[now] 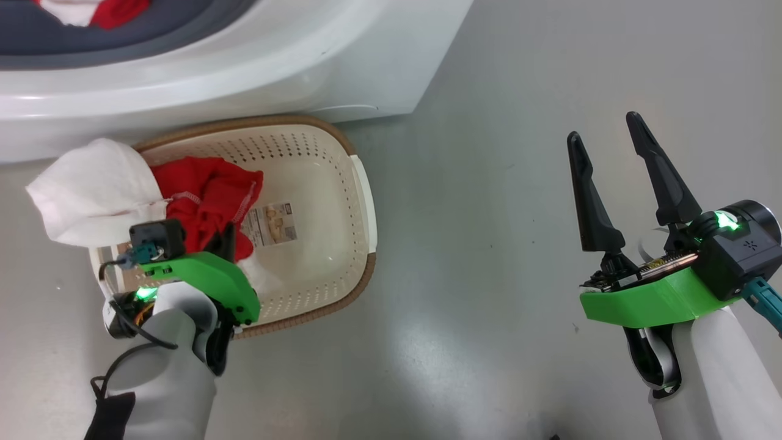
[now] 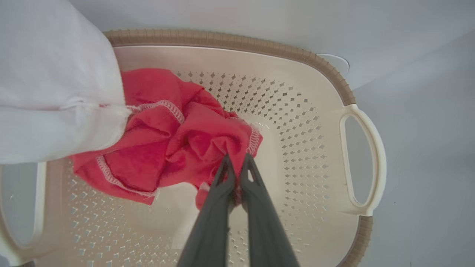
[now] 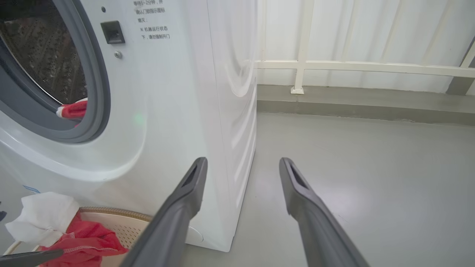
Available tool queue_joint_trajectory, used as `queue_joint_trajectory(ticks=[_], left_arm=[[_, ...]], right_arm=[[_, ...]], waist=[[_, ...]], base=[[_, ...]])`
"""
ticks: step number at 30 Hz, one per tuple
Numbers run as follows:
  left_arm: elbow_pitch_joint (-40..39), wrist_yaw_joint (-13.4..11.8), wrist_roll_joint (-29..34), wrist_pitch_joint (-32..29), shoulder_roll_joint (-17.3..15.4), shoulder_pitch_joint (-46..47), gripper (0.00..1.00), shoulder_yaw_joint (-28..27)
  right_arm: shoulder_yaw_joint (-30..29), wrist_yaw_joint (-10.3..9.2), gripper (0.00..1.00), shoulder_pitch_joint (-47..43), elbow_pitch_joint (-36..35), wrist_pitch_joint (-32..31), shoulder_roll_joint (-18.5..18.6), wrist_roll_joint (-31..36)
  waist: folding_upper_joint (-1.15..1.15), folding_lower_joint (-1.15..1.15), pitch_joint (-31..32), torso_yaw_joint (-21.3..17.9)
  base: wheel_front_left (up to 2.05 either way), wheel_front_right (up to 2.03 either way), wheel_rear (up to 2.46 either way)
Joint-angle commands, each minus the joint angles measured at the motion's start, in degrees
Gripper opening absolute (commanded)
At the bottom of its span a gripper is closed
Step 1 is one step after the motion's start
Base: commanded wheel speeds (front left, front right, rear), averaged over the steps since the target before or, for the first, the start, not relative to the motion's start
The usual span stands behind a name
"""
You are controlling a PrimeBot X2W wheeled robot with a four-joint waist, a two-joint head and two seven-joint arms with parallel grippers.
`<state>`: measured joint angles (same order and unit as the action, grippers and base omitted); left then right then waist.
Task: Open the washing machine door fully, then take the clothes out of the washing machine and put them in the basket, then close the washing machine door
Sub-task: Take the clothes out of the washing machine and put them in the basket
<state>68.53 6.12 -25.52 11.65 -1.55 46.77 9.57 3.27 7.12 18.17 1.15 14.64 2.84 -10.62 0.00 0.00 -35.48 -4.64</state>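
Clothes point(image 2: 174, 148): red-and-white bundle sits in the basket point(image 2: 259, 40), white part draped over its far-left rim. Our left gripper point(image 2: 237, 157) is clenched on a red fold; our right gripper point(image 1: 603, 127) hangs spread and empty, well right. Fabric looks light, limp, non-slip: we'd pinch a bunched fold. One red piece point(image 3: 72, 109) lies at the washing machine point(image 3: 167, 92) drum lip.
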Motion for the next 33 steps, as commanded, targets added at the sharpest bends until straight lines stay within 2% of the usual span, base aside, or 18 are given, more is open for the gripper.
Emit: queue_joint_trajectory(ticks=[1,4,8,18,21,22,23,24,33], left_arm=[[0.73,-0.18,-0.42,0.12,-1.60,0.37,0.00,-1.31],[2.82,-0.63,-1.20,-0.98,-1.67,1.52,0.00,-1.78],[4.07,0.03,-2.21,-3.44,-1.66,2.17,0.00,-1.80],[4.99,0.82,-3.47,-5.15,-2.51,2.76,0.00,-1.35],[5.11,0.24,-3.41,-4.40,-3.05,2.90,0.00,-1.18],[5.13,-0.17,-3.35,-3.80,-3.25,2.98,0.16,-1.15],[5.16,-0.42,-3.34,-3.38,-3.32,3.03,0.47,-1.11],[5.19,-0.67,-3.25,-3.08,-3.40,3.07,0.99,-0.98],[5.31,-1.41,-0.74,-0.18,-3.93,3.26,1.00,2.05]], right_arm=[[1.56,0.36,1.00,0.13,-1.32,0.36,0.04,-0.73],[1.98,0.36,1.00,0.58,-1.17,0.36,0.04,-0.98],[2.49,0.36,1.00,1.11,-1.09,0.36,0.04,-1.52],[2.74,0.36,1.00,2.02,-1.08,0.36,0.04,-2.54],[2.85,0.36,1.00,2.24,-1.00,0.36,0.04,-2.72],[2.90,0.36,1.00,2.31,-0.99,0.36,0.04,-2.77],[2.92,0.36,1.00,2.36,-0.96,0.36,0.04,-2.80],[2.91,0.36,1.00,2.40,-0.91,0.36,0.04,-2.82],[2.42,0.36,1.00,2.34,-0.04,0.36,0.04,-2.77]], waist=[[0.00,0.00,-1.59,-1.02],[0.00,0.00,-2.26,-1.43],[0.00,0.00,-3.09,-2.17],[0.00,0.00,-5.54,-4.00],[0.00,0.00,-6.00,-4.33],[0.00,0.00,-6.09,-4.42],[0.00,0.00,-6.12,-4.48],[0.00,0.00,-6.10,-4.50],[0.00,0.00,-4.35,-3.65]], base=[[0.00,0.00,0.00],[0.00,0.00,0.00],[0.00,0.00,0.00],[0.00,0.00,0.00],[0.00,0.00,0.00],[0.00,0.00,0.00],[0.00,0.00,0.00],[0.00,0.00,0.00],[0.00,0.00,0.00]])
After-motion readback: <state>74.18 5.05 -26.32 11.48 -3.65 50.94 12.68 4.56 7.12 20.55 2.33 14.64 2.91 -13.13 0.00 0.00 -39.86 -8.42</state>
